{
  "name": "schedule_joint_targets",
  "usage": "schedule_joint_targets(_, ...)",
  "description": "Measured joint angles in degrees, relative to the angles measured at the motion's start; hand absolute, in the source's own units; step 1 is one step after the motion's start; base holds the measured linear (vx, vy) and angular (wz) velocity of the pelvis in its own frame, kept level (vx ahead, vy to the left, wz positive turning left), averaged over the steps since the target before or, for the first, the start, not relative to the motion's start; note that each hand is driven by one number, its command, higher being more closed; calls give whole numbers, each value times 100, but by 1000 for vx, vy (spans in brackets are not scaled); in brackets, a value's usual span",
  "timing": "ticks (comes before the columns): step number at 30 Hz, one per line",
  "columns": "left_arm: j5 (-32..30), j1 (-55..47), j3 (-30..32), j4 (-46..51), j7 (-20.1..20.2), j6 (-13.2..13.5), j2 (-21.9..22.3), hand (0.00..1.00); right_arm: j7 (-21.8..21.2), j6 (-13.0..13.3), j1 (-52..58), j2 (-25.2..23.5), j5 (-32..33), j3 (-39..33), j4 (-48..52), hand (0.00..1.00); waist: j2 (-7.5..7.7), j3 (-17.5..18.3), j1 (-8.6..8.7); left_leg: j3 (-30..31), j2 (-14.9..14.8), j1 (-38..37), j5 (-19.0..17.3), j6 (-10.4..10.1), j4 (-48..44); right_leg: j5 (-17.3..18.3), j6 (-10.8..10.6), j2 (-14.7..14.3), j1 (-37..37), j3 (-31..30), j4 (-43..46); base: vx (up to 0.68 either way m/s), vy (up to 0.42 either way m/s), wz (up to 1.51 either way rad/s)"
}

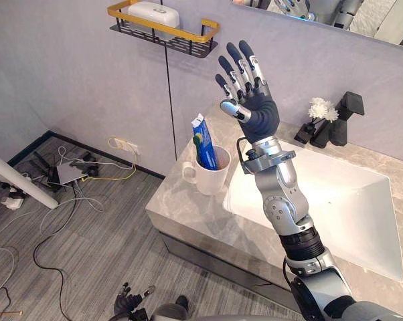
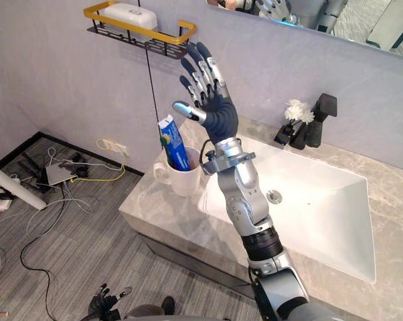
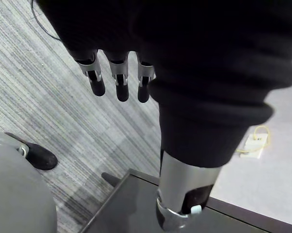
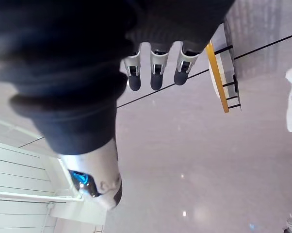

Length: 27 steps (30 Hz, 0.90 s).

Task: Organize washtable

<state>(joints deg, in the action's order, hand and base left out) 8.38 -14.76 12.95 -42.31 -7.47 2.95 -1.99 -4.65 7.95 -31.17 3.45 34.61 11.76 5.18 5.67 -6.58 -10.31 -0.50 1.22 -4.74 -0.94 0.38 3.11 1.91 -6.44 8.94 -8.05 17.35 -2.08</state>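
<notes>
The right robot hand [image 1: 250, 93] is reaching up in front of the wall, released, fingers [image 4: 155, 73] spread straight and grasping nothing. It is hovering to the right of the wall shelf [image 1: 188, 32], which is carrying 1 white box [image 1: 152, 13]. Beneath the robot hand, a white mug [image 1: 211, 179] is standing upright on the marble surface [image 1: 181, 210], just beside the sink's [image 1: 335, 200] left edge, and 1 toothpaste tube [image 1: 205, 144] is leaning inside it. At the back of the sink, white flowers [image 1: 322, 110] are sitting next to the black tap [image 1: 342, 120]. The left robot hand [image 1: 131, 304] is hanging low over the floor [image 1: 88, 234], fingers [image 3: 121, 82] relaxed and empty.
</notes>
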Motion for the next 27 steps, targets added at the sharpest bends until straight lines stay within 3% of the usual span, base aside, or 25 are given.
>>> schedule_joint_targets(14,1,3,0,0,-1,-17,-1,0,213,56,9,9,-155,-362,30,0,2,1,10,4,6,-8,0,0,0,0,0,7,-7,2,3,0,0,0)
schedule_joint_targets(21,-6,0,84,-18,-11,-30,25,0,469,249,195,209,-218,-1430,748,0,7,5,73,-66,16,-20,0,1,20,-1,-1,22,29,-12,14,0,0,-4)
schedule_joint_targets(27,-13,5,275,-134,-13,-31,64,0,749,647,511,538,-214,-2759,1591,0,7,5,339,-125,54,-97,1,7,88,-1,-2,69,51,-36,65,-9,0,-7)
